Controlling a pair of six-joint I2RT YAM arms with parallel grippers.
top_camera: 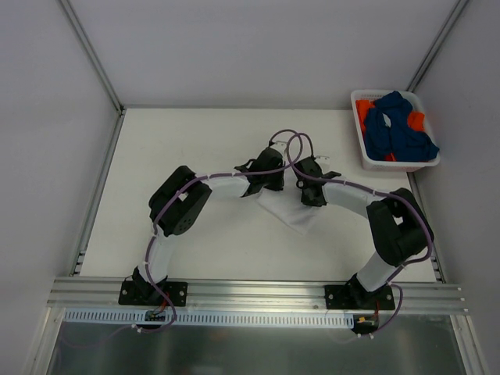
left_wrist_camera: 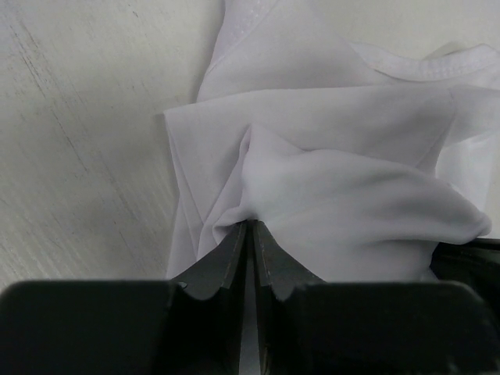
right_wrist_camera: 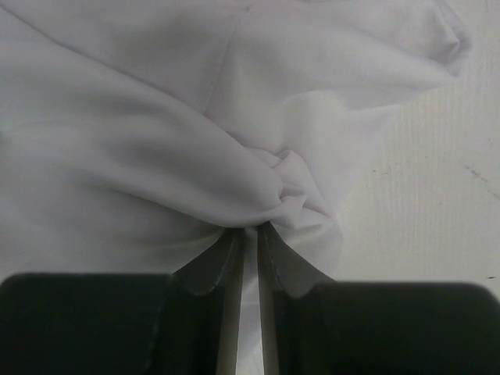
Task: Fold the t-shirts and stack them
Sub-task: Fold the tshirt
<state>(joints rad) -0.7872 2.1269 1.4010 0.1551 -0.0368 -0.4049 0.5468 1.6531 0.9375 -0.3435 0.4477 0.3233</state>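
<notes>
The tabletop carries a white basket at its far right corner. The white t-shirt (nearly tabletop-coloured) lies crumpled to the left of the basket and nearer the arm bases, well apart from it. Inside the basket, a dark blue t-shirt lies over an orange t-shirt. The left claw and right claw are each clamped on a bunched fold of the white t-shirt.

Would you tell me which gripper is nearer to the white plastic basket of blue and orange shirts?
Right. The right gripper pinches the white cloth t-shirt mid-table, on the side toward the white plastic basket; the left gripper pinches the same shirt further left, farther from it.
</notes>
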